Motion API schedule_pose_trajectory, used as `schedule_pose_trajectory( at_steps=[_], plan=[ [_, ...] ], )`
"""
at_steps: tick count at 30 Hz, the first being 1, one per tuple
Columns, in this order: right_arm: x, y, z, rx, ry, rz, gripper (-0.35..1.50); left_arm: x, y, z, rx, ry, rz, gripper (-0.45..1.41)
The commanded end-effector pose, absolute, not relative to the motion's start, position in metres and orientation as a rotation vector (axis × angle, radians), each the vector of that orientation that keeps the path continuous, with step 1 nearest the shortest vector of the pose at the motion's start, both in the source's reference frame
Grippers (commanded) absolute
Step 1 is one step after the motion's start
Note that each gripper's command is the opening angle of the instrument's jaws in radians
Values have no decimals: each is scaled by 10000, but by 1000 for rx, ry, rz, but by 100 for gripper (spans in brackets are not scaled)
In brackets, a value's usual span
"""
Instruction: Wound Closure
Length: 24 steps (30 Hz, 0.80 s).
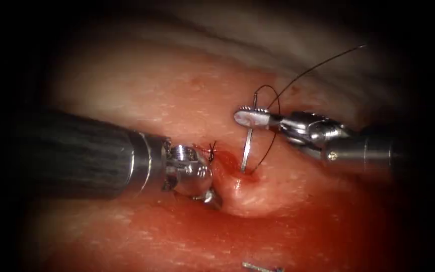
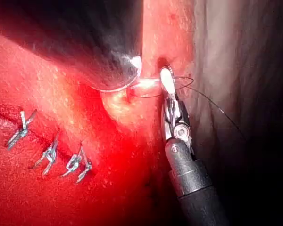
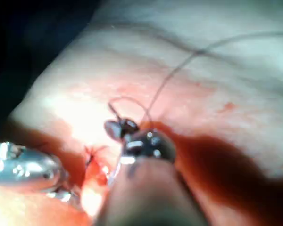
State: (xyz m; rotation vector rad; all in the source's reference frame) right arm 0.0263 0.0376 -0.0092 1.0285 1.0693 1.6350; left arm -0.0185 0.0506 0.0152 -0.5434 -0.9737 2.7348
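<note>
Needle (image 1: 247,147): curved, steel. It stands nearly upright just right of the cut (image 1: 223,166), its lower end in the tissue (image 1: 142,95) at a small red hole and its upper part rising to your right tool. It also shows in the left wrist view (image 2: 148,84) as a pale bar running between the tissue fold and that tool's tip.

Right tool (image 1: 251,118): your jaws are closed on the needle near its upper end, at the thread end of the curve. The same tool appears in the left wrist view (image 2: 167,81) and the right wrist view (image 3: 117,128).

Thread (image 1: 323,64): dark and fine. It loops above the right tool's tip, one strand running up and away to the right, another curving down to the hole beside the needle.

Left tool (image 1: 211,197): your tip presses into the tissue on the left edge of the cut, lifting a fold. You cannot tell how its jaws stand.

Knot (image 1: 211,148): a small dark tied stitch just above the left tool's wrist.

Earlier stitches (image 2: 49,154): three pale tied stitches in a row on the red-wet tissue.

Red fluid (image 1: 278,236): spread over the near tissue.
</note>
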Motion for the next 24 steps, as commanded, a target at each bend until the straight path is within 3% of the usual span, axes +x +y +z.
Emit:
schedule_pose_trajectory(
  at_steps=[1, 11, 16, 17, 18, 20, 24],
  plan=[
    [273, 377, -90, 1056, 1055, 1643, -35, -189, 500, 158, -540, -979, 2729, -35],
    [299, 361, -102, 1382, 861, 1721, -35, -188, 500, 158, -541, -979, 2730, -35],
    [300, 367, -105, 1348, 898, 1765, -35, -188, 501, 157, -541, -981, 2729, -35],
    [296, 370, -102, 1297, 977, 1741, -35, -187, 502, 156, -542, -982, 2729, -35],
    [293, 372, -100, 1267, 1026, 1753, 24, -187, 502, 156, -542, -983, 2729, -35],
    [282, 378, -92, 1192, 1176, 1746, 106, -184, 507, 152, -558, -983, 2724, -35],
    [262, 381, -89, 1078, 1255, 1672, 125, -174, 527, 140, -663, -912, 2709, -14]
  ],
)
